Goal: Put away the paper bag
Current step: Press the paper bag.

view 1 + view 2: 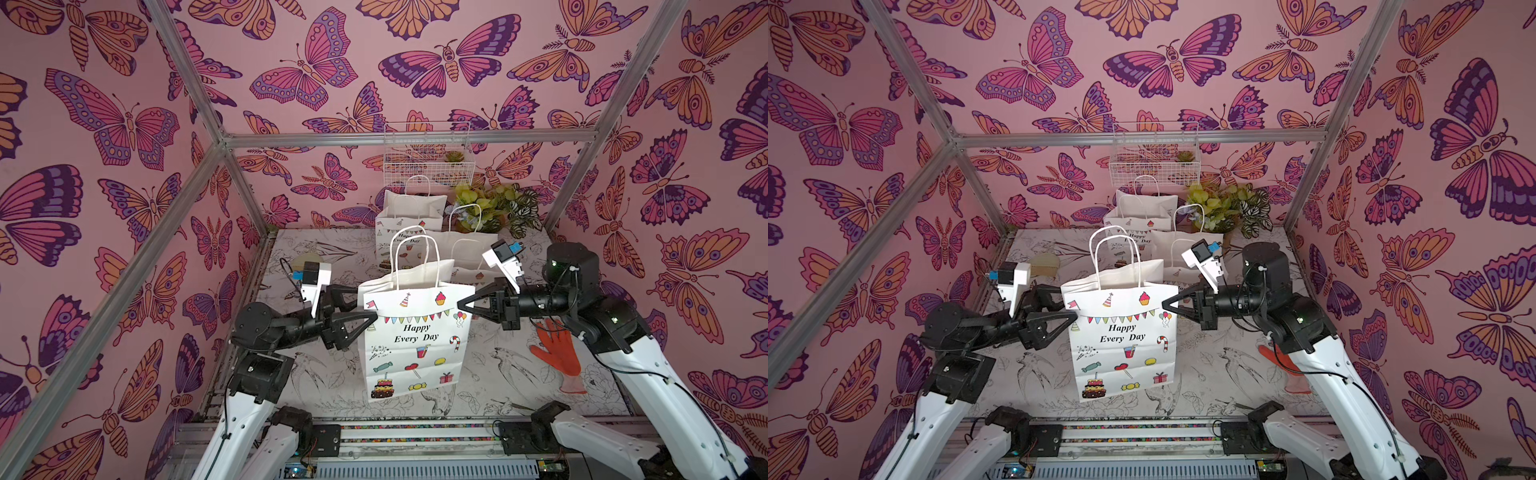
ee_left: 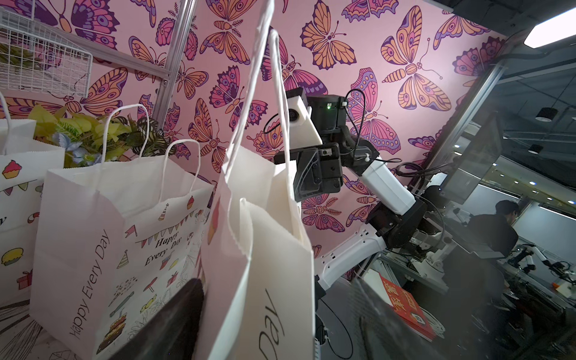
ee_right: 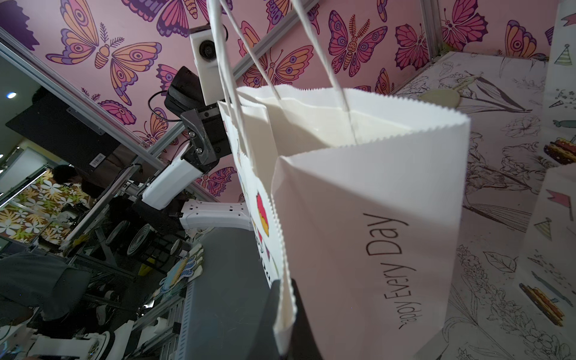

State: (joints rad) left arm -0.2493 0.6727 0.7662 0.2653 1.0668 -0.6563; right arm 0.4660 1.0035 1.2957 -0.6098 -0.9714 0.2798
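The paper bag (image 1: pixel 415 345) (image 1: pixel 1125 345) is white, printed "Happy Every Day", and stands upright mid-table between my two arms in both top views. My right gripper (image 1: pixel 462 305) (image 3: pixel 283 327) is shut on the serrated top edge of the bag's right side. My left gripper (image 1: pixel 368 309) (image 2: pixel 274 336) is open. Its jaws straddle the bag's left side panel (image 2: pixel 265 265), one dark finger (image 2: pixel 162 327) behind it and the other in front. The twin rope handles (image 1: pixel 411 253) stand up free. Whether the base touches the table I cannot tell.
Two more printed bags (image 1: pixel 411 216) (image 1: pixel 469 249) stand behind. A white wire basket (image 1: pixel 428 153) hangs on the back wall, and plants (image 1: pixel 498 208) fill the back right corner. An orange glove (image 1: pixel 557 353) lies at right and a beige fan shape (image 1: pixel 305 259) at back left.
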